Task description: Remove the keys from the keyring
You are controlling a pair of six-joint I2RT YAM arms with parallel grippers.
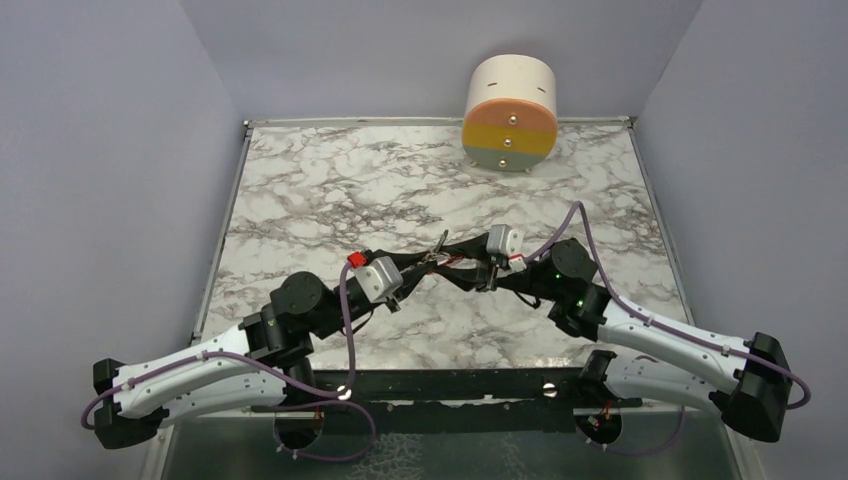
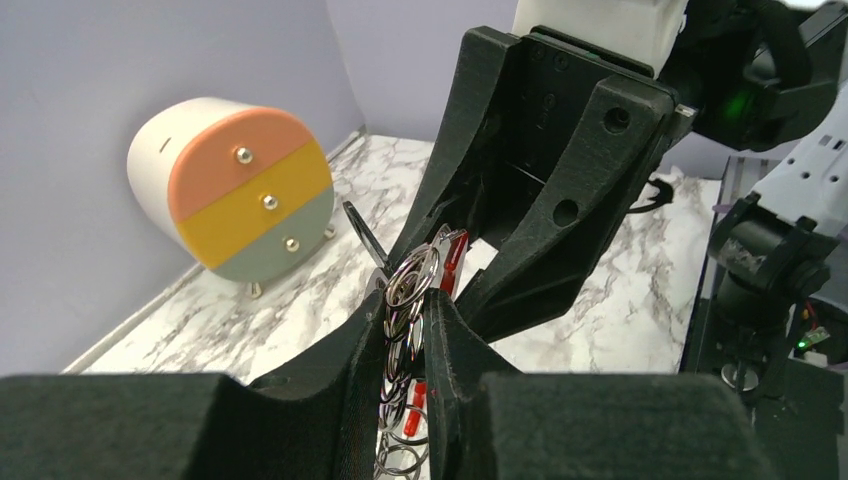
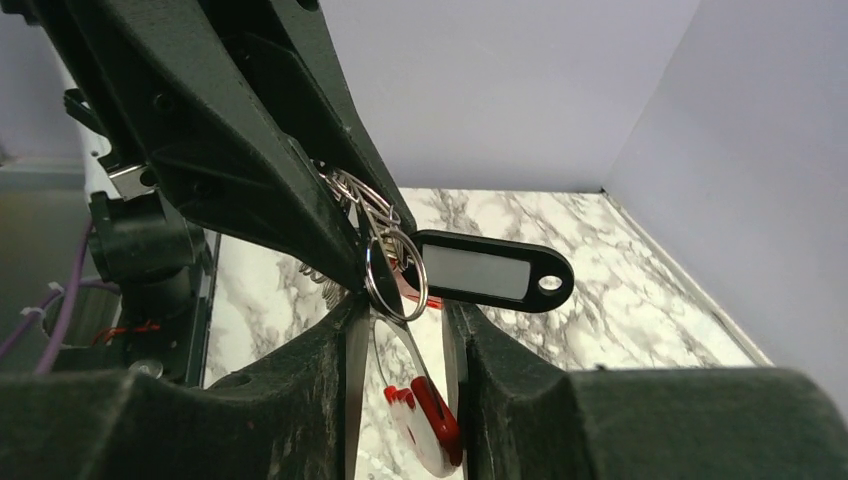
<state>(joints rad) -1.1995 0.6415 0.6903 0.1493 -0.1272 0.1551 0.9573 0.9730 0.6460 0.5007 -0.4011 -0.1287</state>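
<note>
1. Table (image 1: 300,190): white marble-pattern top with grey veining, edged by a thin metal trim (image 1: 222,230) along its 9 o'clock side.

2. Drum cabinet (image 1: 510,112): cream cylinder lying on its side at about 1 o'clock on the table, against the far edge. Its flat face has three horizontal bands, salmon at the top, yellow in the middle and grey-green at the bottom, and each carries one small metal knob (image 1: 508,142). Short metal feet show underneath in the left wrist view.

3. Walls (image 1: 100,150): plain pale lilac panels enclosing the table at 9, 12 and 3 o'clock.

4. Tag (image 3: 490,272): black oblong plastic with a white label window and a small hole at its 3 o'clock end, held level above the marble.
</note>
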